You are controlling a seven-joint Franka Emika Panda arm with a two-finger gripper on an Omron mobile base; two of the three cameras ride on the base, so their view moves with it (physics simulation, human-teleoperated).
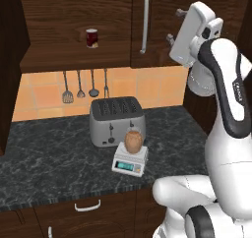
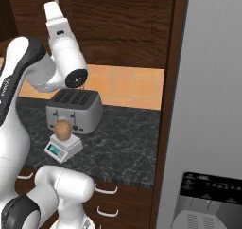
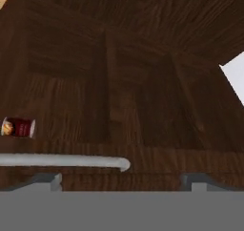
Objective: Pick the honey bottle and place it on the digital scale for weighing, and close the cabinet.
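On the bench (image 1: 49, 153), your honey bottle (image 1: 133, 141) sits on the digital scale (image 1: 130, 161), just in front of the toaster (image 1: 116, 120). Claw (image 1: 173, 25) is raised at the cabinet (image 1: 162, 15) door by its handle (image 1: 144, 21); fingers spread wide, holding nothing. Left door open.

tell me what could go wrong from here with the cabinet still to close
1. The honey bottle sits on the small digital scale near the counter's front edge; a low arm swing could knock it off.
2. The gripper is up close to the cabinet by a silver handle; a misjudged push might slide off the bar.
3. The dark red jar stands on the open shelf, so check it is clear of the closing door.
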